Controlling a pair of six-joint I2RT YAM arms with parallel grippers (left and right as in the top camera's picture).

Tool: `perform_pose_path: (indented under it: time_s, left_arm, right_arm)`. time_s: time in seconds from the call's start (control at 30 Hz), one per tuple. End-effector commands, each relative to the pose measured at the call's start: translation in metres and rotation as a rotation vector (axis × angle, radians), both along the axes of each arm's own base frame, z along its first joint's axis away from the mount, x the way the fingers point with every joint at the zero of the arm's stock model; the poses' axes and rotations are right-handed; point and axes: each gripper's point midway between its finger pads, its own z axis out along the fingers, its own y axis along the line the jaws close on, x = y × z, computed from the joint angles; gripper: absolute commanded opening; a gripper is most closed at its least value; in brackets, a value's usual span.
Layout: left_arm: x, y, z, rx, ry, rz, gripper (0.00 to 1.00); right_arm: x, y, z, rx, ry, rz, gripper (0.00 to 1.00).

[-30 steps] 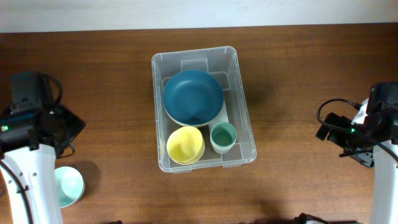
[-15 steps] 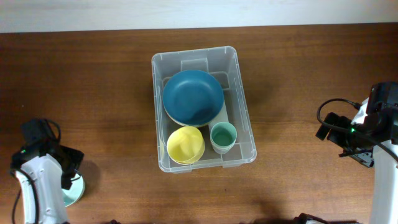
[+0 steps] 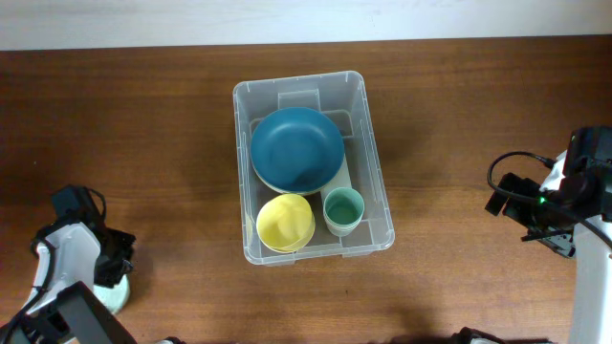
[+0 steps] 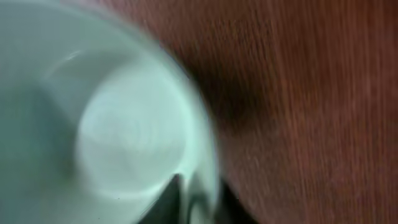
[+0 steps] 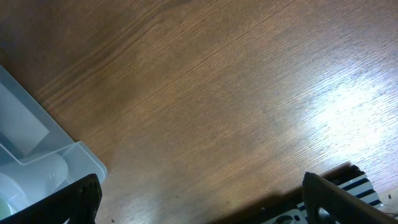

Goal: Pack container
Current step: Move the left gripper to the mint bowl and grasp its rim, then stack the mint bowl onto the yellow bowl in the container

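Note:
The clear container [image 3: 379,182] stands mid-table and holds a dark blue plate [image 3: 296,148], a yellow bowl [image 3: 285,222] and a small green cup [image 3: 343,207]. A pale mint bowl [image 3: 119,296] sits at the front left, mostly hidden under my left arm. My left gripper [image 3: 112,274] is down on it. In the left wrist view the bowl [image 4: 124,130] fills the left half of the blurred frame and the gripper [image 4: 199,202] has its fingers close together astride the rim. My right gripper [image 3: 510,204] is open and empty over bare wood, right of the container, whose corner shows in the right wrist view [image 5: 37,146].
Striped equipment [image 5: 354,186] lies under the right wrist. Brown wooden tabletop [image 3: 143,143] surrounds the container on both sides.
My left arm has swung toward the front-left corner and come down onto the mint bowl, now covering most of it. The right arm and the container's contents have not moved.

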Motion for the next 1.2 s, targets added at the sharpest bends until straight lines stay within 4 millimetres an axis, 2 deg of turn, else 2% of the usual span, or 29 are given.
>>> perform_pose_path:
  time_s: [0.0, 0.07, 0.17, 0.2, 0.23, 0.33, 0.4, 0.47, 0.5, 0.53, 0.6, 0.67, 0.7, 0.8, 0.83, 0.97, 1.03, 1.17]
  left_arm:
    - [0.000, -0.002, -0.003, -0.020, -0.005, 0.001, 0.08]
    - [0.005, -0.005, -0.003, -0.041, -0.023, -0.010, 0.08]
    - [0.035, -0.021, 0.009, -0.152, -0.139, -0.186, 0.05]
    - [0.046, -0.024, 0.017, -0.171, -0.176, -0.219, 0.01]
    - [0.050, -0.024, 0.022, -0.177, -0.190, -0.222, 0.01]
    - [0.070, -0.028, 0.049, -0.175, -0.233, -0.286, 0.01]
    - [0.085, -0.040, 0.075, -0.157, -0.258, -0.380, 0.01]
    - [0.104, -0.063, 0.108, -0.128, -0.299, -0.517, 0.01]
    - [0.109, -0.070, 0.115, -0.121, -0.311, -0.550, 0.01]
    - [0.118, -0.085, 0.132, -0.104, -0.340, -0.628, 0.00]
    - [0.132, -0.121, 0.161, -0.078, -0.388, -0.797, 0.01]
    - [0.139, -0.155, 0.183, -0.070, -0.419, -0.933, 0.01]
    - [0.141, -0.190, 0.199, -0.066, -0.444, -1.081, 0.01]
    - [0.136, -0.243, 0.216, -0.072, -0.476, -1.279, 0.01]
    - [0.130, -0.269, 0.219, -0.084, -0.486, -1.361, 0.00]
    - [0.103, -0.330, 0.217, -0.136, -0.479, -1.547, 0.01]
    - [0.090, -0.355, 0.212, -0.161, -0.464, -1.625, 0.01]
    - [0.075, -0.381, 0.201, -0.191, -0.423, -1.705, 0.01]
  right_arm:
    - [0.001, 0.003, 0.000, 0.005, 0.000, 0.015, 0.99]
    - [0.000, 0.003, 0.000, 0.005, 0.001, 0.015, 0.99]
    - [0.000, 0.003, 0.000, 0.004, 0.001, 0.017, 0.99]
    - [0.000, 0.002, 0.000, 0.004, 0.001, 0.017, 0.99]
    - [0.000, 0.002, 0.000, 0.004, 0.001, 0.017, 0.99]
    - [0.000, 0.002, 0.000, 0.004, 0.001, 0.017, 0.99]
    - [0.001, 0.002, 0.000, 0.004, 0.000, 0.017, 0.99]
    - [0.001, 0.002, 0.000, 0.004, 0.000, 0.017, 0.99]
    - [0.001, 0.002, 0.000, 0.004, 0.000, 0.017, 0.99]
    - [0.001, 0.002, 0.000, 0.004, 0.000, 0.017, 0.99]
    - [0.001, 0.002, 0.000, 0.004, 0.000, 0.017, 0.99]
    - [0.001, 0.002, 0.000, 0.004, 0.000, 0.017, 0.99]
    - [0.001, 0.002, 0.000, 0.003, -0.001, 0.017, 0.99]
    - [0.001, 0.002, 0.000, 0.003, -0.002, 0.017, 0.99]
    - [0.002, 0.002, 0.000, 0.003, -0.004, 0.017, 0.99]
    - [0.002, 0.002, 0.000, 0.002, -0.004, 0.017, 0.99]
    - [0.002, 0.002, 0.000, 0.002, -0.004, 0.017, 0.99]
    - [0.001, 0.002, 0.000, 0.003, -0.003, 0.017, 0.99]
